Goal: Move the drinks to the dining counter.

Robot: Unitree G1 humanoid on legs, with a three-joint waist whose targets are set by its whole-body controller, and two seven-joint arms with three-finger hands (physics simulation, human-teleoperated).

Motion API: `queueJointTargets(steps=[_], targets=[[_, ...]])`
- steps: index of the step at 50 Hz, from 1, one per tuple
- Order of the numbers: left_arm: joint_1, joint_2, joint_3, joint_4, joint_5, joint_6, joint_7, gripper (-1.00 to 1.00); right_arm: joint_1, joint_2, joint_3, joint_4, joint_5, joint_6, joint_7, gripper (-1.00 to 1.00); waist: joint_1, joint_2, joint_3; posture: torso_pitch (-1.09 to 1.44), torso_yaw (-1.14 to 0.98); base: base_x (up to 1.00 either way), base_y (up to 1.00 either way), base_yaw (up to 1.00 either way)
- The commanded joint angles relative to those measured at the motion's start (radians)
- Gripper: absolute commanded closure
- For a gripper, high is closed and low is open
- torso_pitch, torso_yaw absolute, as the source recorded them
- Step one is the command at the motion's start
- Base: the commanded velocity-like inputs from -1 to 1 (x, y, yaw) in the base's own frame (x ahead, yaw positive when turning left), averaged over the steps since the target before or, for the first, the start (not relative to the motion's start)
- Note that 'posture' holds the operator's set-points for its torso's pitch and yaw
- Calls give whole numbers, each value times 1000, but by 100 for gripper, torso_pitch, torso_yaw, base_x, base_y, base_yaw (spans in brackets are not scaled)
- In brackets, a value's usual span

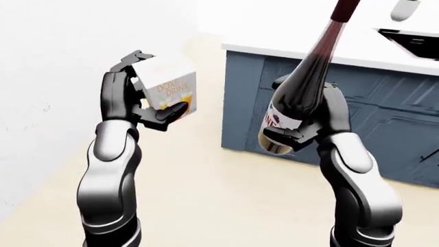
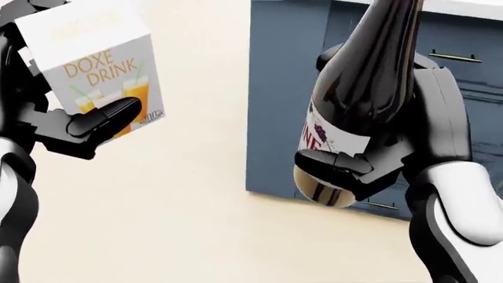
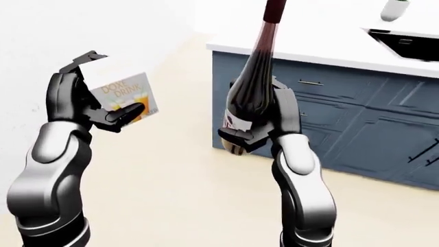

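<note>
My left hand [image 2: 75,127] is shut on a white juice carton [image 2: 98,65] printed "DOXE DRINK", held up at the left of the head view. My right hand [image 2: 370,159] is shut on a dark wine bottle [image 2: 358,94] with a white label, held upright with its neck leaning to the upper right. Both drinks hang in the air above the beige floor. The same pair shows in the left-eye view, carton [image 1: 168,87] and bottle [image 1: 302,98].
A blue cabinet block [image 1: 384,108] with a white countertop [image 1: 322,36] stands at the right. A black sink [image 3: 411,43] is set in its top. A white wall [image 1: 62,67] runs along the left. Beige floor [image 1: 212,190] lies between them.
</note>
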Motion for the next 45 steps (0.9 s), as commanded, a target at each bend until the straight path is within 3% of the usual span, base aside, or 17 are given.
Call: queueJointTargets(steps=[1,2,3,4,5,6,8,10,11,12,14,17,20,21,31,40,45], targets=[[-34,1,-9,-35,-6,-35,-3,100,-37,-16,-41,-64,-7,-59,-21,100,-10,9,-29,0,0,0,-100,0],[-36,2,-11,-37,-6,-31,-3,100,-39,-17,-42,-65,-5,-56,-21,100,-39,0,-30,0,0,0,0,-100],[-40,3,-11,-42,-6,-24,-3,100,-41,-19,-45,-64,-3,-53,-22,100,-40,-129,-35,0,0,0,0,-100],[-43,3,-10,-41,-7,-23,-3,100,-44,-24,-46,-57,-12,-57,-29,100,-60,-170,-25,0,0,0,0,-100],[-43,4,-11,-38,-6,-26,-3,100,-45,-23,-46,-66,-6,-48,-27,100,-56,-87,-34,0,0,0,0,-100],[-46,4,-11,-39,-6,-23,-3,100,-45,-23,-46,-66,-5,-48,-27,100,-68,-84,-55,0,0,0,0,-100],[-48,5,-10,-42,-7,-20,-3,100,-45,-24,-48,-62,-2,-55,-25,100,-86,-67,-60,0,0,0,0,-100],[-48,4,-11,-40,-7,-22,-3,100,-47,-29,-41,-70,-6,-55,-23,100,-92,-48,-44,0,0,0,0,-100],[-48,5,-11,-42,-6,-20,-3,100,-48,-29,-40,-69,-7,-56,-21,100,-58,-48,-26,0,0,0,-76,0],[-47,5,-11,-42,-7,-20,-3,100,-45,-32,-29,-67,-11,-67,-9,100,-55,-1,-15,0,0,0,0,0],[-47,6,-9,-40,-7,-23,-4,100,-47,-27,-18,-76,-25,-60,-3,100,-66,-29,-7,0,0,0,0,0],[-48,8,-6,-44,-9,-19,-4,100,-52,-21,-21,-67,-35,-56,1,100,-67,-51,-22,0,0,0,0,0],[-51,10,-4,-42,-11,-19,-3,100,-60,-23,-24,-67,-38,-44,5,100,-69,-59,-30,0,0,0,0,0],[-51,10,-4,-42,-12,-20,-3,100,-62,-23,-23,-67,-40,-44,7,100,-65,-62,-46,0,0,7,0,0],[-62,18,2,-44,-19,-11,-1,100,-83,-27,-22,-79,-49,-23,16,100,-35,-40,-29,0,0,16,-3,0],[-80,28,3,-51,-24,7,0,100,-97,-30,-34,-94,-44,-1,15,100,-29,-41,-33,0,0,17,-4,0],[-92,30,0,-44,-24,9,1,100,-105,-37,-50,-97,-30,7,4,100,-33,-26,-34,0,0,17,-8,0]])
